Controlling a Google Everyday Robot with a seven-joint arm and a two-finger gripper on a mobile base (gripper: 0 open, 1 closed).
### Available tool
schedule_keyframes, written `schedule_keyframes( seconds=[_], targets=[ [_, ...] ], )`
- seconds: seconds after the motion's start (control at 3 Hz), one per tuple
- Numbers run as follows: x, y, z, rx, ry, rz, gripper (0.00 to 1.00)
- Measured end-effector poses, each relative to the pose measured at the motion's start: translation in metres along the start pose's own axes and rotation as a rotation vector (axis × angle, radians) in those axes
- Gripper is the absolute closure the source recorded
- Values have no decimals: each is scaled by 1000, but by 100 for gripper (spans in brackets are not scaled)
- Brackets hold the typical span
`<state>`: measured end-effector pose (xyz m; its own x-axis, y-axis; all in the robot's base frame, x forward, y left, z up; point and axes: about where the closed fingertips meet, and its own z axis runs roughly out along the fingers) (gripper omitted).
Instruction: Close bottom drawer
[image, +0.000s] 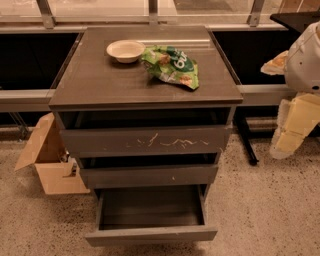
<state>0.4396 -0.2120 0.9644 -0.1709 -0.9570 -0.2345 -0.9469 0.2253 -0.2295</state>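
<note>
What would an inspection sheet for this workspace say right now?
Surface: cabinet top, dark wood, holds two items.
Job's things: bottom drawer pulled out, nothing seen in its box; not yet closed.
Clutter: white bowl and green snack bag side by side at the back of the top.
Grippers: gripper to the right of the cabinet, apart from it, well above the bottom drawer.
Cables: nothing seen.
Surroundings: open cardboard box on the speckled floor, left of the cabinet.
</note>
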Motion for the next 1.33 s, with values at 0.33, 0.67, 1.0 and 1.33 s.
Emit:
schedule_keyframes(
  seconds=[0.33, 0.67, 1.0, 1.33],
  targets=[
    [-2, 8, 29, -51, -47, -66, 0],
    [-1, 22, 72, -123, -89, -113, 0],
    [0, 43, 131, -199, -134, -102, 0],
    [0, 57, 173, -248, -159, -67, 0]
  ],
)
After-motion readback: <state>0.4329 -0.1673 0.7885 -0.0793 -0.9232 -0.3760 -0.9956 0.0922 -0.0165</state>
